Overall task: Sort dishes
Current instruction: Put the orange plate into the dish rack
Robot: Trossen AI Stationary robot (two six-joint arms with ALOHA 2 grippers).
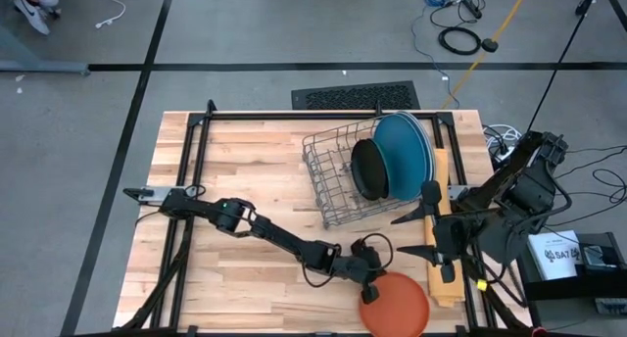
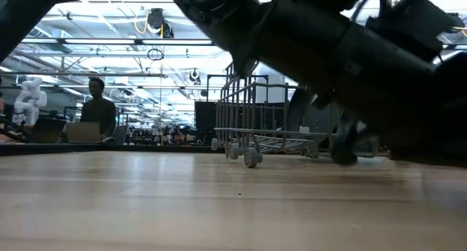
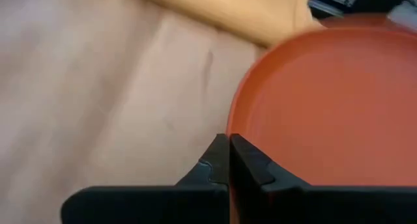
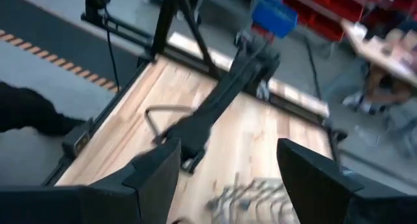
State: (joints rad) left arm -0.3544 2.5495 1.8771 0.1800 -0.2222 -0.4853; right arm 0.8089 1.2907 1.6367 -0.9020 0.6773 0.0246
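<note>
At the desk's near edge, the orange plate (image 1: 396, 304) is pinched by its rim in the left hand (image 1: 369, 294), apparently for lifting toward the rack (image 1: 338, 175); the right hand (image 4: 228, 178) is held open, raised above the desk.

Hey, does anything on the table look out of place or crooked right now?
Yes. The orange plate hangs over the table's near edge, away from the wire rack holding the other plates. The left gripper has its jaws shut on that plate's rim. The rack also sits skewed to the table edges.
</note>
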